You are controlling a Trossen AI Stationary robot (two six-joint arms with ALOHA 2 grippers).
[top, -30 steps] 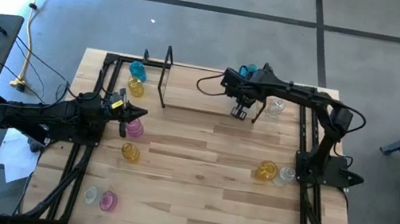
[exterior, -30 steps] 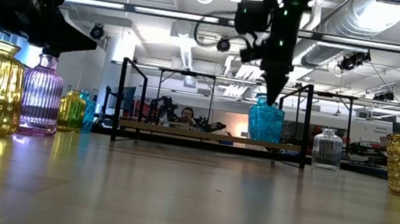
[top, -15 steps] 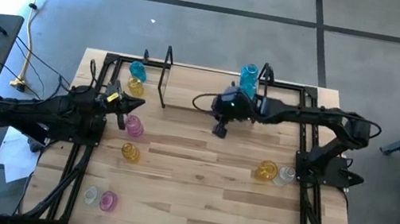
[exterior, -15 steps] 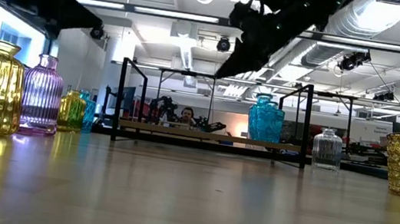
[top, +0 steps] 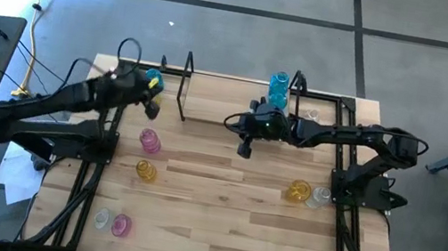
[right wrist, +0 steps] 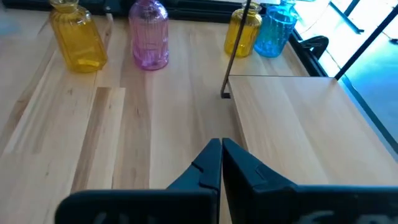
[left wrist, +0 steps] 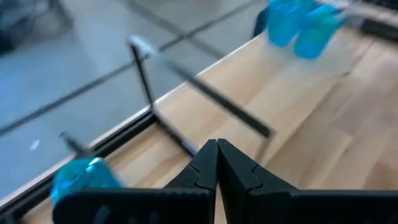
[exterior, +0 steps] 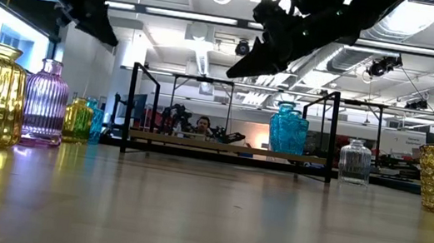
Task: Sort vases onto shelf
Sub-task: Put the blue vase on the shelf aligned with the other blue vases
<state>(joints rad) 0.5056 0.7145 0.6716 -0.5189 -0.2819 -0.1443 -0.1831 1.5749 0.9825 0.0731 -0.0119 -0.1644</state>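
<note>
High view — right hand [top: 243, 151] clenched, empty — cyan vase [top: 278, 88] on shelf [top: 209, 105] just beyond.

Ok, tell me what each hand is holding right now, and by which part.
Nothing. The left hand is shut and empty above the table, left of the shelf. The right hand is shut and empty too, over the shelf's front edge.

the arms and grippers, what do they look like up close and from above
Both arms are dark, nearly black, built of jointed links. The left arm carries a small yellow marking near its wrist and a thin black cable looping above it. The right arm has a similar cable loop by its wrist. The left gripper and right gripper each end in two tapered black fingers.
</note>
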